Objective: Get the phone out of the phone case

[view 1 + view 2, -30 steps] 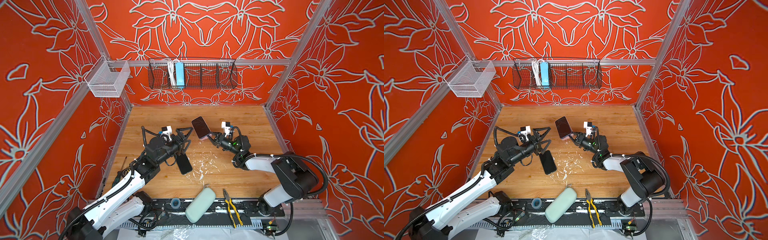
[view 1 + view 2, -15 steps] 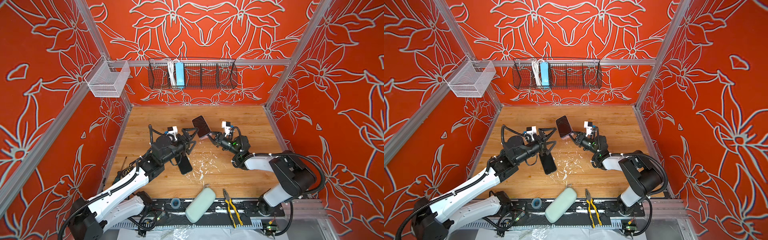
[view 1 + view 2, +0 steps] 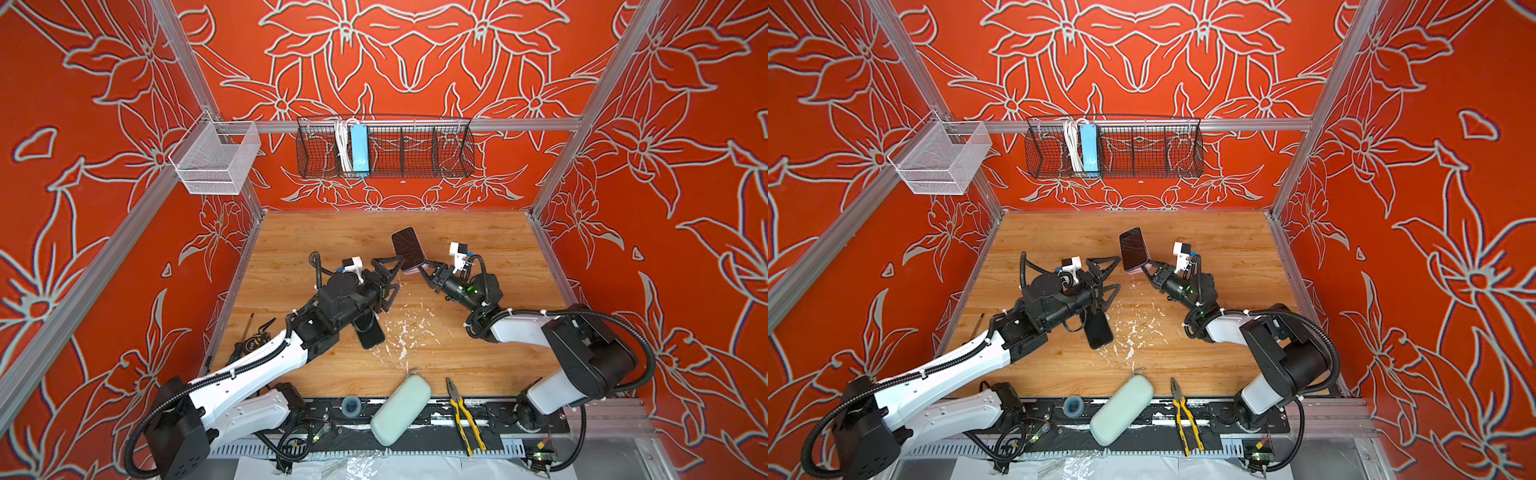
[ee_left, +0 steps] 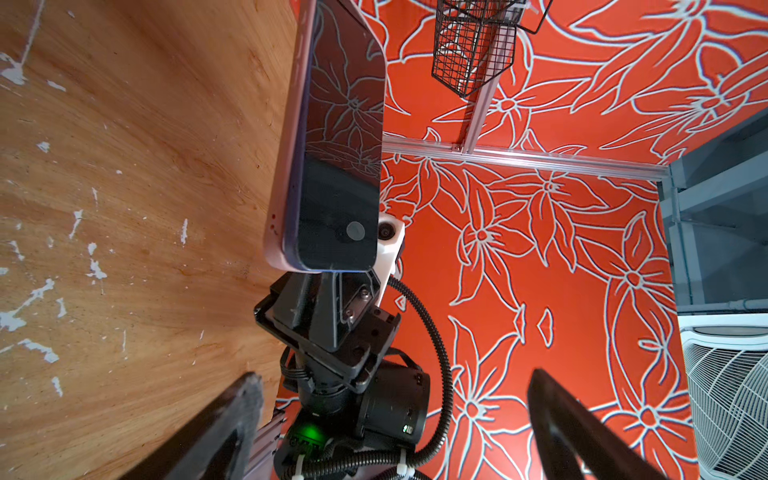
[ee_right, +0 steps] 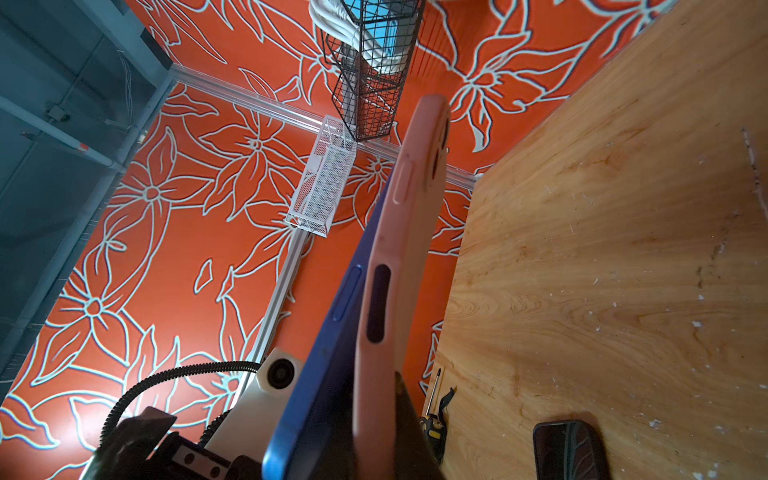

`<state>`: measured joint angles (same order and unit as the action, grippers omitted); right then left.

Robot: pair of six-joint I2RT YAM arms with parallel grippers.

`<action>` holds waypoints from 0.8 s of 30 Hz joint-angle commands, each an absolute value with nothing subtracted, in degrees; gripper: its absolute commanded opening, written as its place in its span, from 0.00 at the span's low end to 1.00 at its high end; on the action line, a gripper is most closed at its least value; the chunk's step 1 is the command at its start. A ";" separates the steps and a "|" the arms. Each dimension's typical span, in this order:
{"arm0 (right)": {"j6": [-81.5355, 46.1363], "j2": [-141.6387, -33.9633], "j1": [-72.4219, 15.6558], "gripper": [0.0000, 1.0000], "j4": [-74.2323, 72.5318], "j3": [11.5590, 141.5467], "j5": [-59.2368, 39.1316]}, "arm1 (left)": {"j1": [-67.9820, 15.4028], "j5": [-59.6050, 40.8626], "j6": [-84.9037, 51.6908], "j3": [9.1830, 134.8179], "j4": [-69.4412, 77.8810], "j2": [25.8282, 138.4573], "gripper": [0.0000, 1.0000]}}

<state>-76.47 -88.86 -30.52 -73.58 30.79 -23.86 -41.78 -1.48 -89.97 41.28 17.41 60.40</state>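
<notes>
- Desk (image 3: 478,232): wood top, fills the centre and lower middle in both top views. White flecks mid-desk.
- My left arm enters from the lower left. Left claw (image 3: 395,277) is released, jaws wide, at centre frame, aimed at the phone's lower end. In the left wrist view its fingers (image 4: 224,411) sit apart from the phone.
- My right arm enters from the lower right. Right claw (image 3: 424,266) is clenched on the lower end of the cased phone.
- Black wire basket (image 3: 415,149): on the back wall, upper centre. Blue power strip (image 3: 359,149) and a white cord sit in its left part.
- White mesh basket (image 3: 216,158): on the rail, upper left.
- Mint pouch (image 3: 401,409): on the front rail, bottom centre.
- Phone (image 3: 408,247): just above centre, held clear of the desk, tilted, dark screen up. It sits in the pink phone case (image 5: 399,249). In the right wrist view I see its blue side exposed beside the pink wall near the claw.
- Dark handset (image 3: 369,332): flat on the desk under my left arm, below centre.
- Yellow-handled pliers (image 3: 465,419): just right of the pouch.
</notes>
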 commanded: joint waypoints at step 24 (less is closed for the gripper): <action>-73.70 -85.97 -33.99 0.01 -80.77 29.99 -17.93 | -43.24 0.65 -90.63 45.88 26.54 68.33 0.97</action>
